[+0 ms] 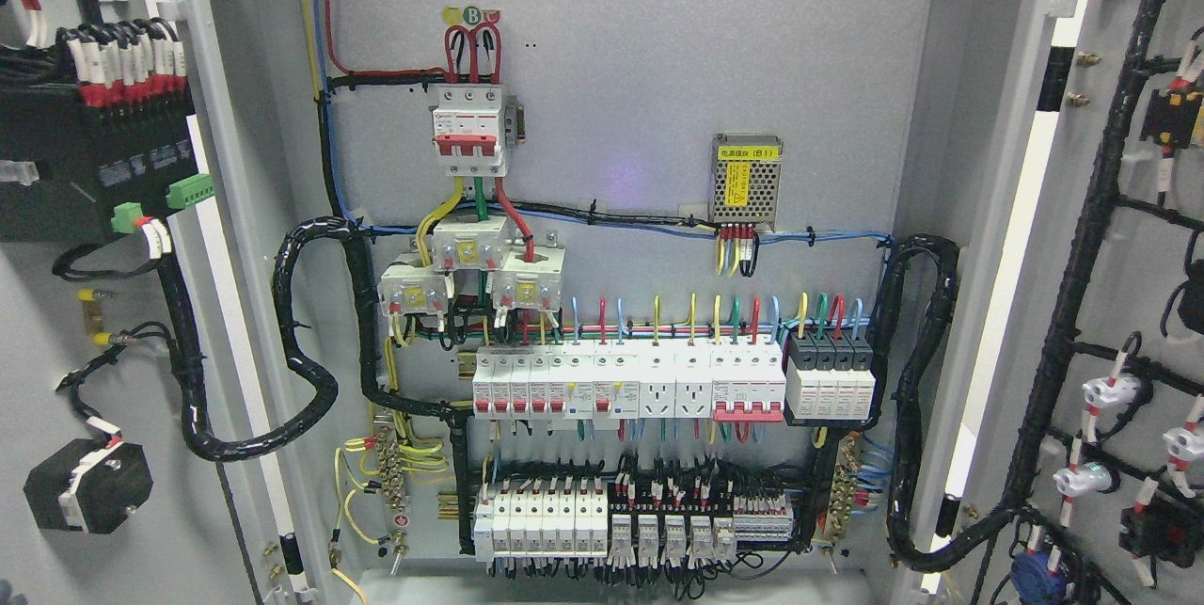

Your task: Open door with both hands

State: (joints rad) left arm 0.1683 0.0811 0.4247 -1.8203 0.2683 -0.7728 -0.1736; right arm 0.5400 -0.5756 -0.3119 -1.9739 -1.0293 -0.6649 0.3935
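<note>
Head view shows both doors of the electrical cabinet swung wide open: the left door (122,304) fills the left edge of the picture with its inner face turned toward the camera, and the right door (1110,304) does the same along the right edge. Neither robot hand shows anywhere, so whether the fingers are apart or together cannot be told.

On the left door's inner face sit a black terminal block (94,153) with red-and-white wire ends near the top and a black switch body (87,485) near the lower corner. The right door carries a black wire loom (1082,238) running down its face, with white lamp holders (1110,393) toward the lower part.

Between the doors the grey back panel (658,50) is fully exposed. A main breaker (467,128) with a red handle is mounted toward its upper left, a small perforated power supply (746,180) with a yellow label toward the upper right. Below the main breaker are three white current transformers (470,271). A row of white breakers (628,384) spans the middle, with a dark-topped module block (830,374) just beside its right end. A lower row of breakers and relays (611,525) runs near the panel's bottom edge. Thick black conduit (301,342) loops from the panel's left side toward the left door
</note>
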